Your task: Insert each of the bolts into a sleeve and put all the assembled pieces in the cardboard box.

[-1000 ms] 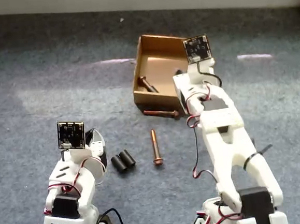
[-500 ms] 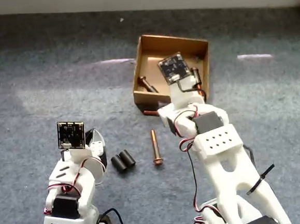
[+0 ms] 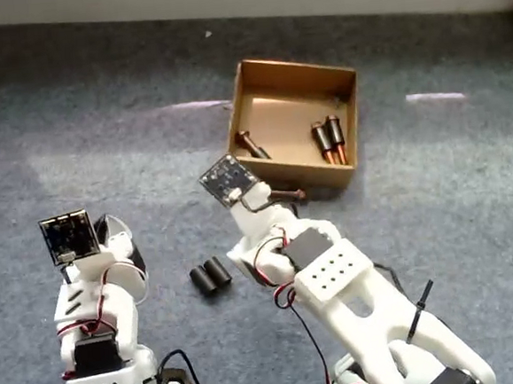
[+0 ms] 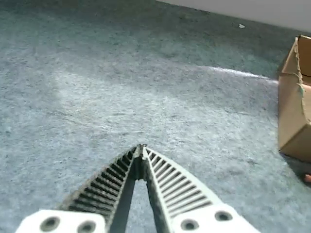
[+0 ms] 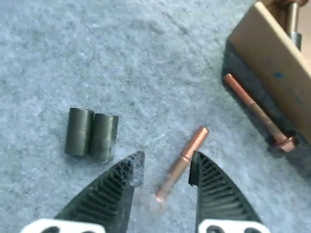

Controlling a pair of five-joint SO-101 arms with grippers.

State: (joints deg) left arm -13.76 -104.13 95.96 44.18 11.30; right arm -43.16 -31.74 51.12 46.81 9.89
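— What do we have closest to us?

— Our left gripper (image 4: 141,151), low over the grey carpet (image 3: 100,124). Its fingers are pressed together at the tips with nothing between them.

— And the right one?

— Our right gripper (image 5: 166,167) is partly open just above the carpet. A copper bolt (image 5: 182,162) lies flat between its two fingers, nearer one of them. We cannot tell whether it touches that finger. Nothing is gripped.

— Where are the sleeves?

— We see two dark sleeves (image 5: 80,131) lying on their sides just beside that gripper, touching each other.

— Farther out?

— A second bolt (image 3: 279,193) lies on the carpet along the outside of the cardboard box (image 3: 291,65), close to its near wall.

— And inside the box?

— Two assembled pieces (image 3: 323,139) lie side by side near one wall. A third bolt (image 3: 251,145) rests by the opposite wall. We cannot tell whether it wears a sleeve.
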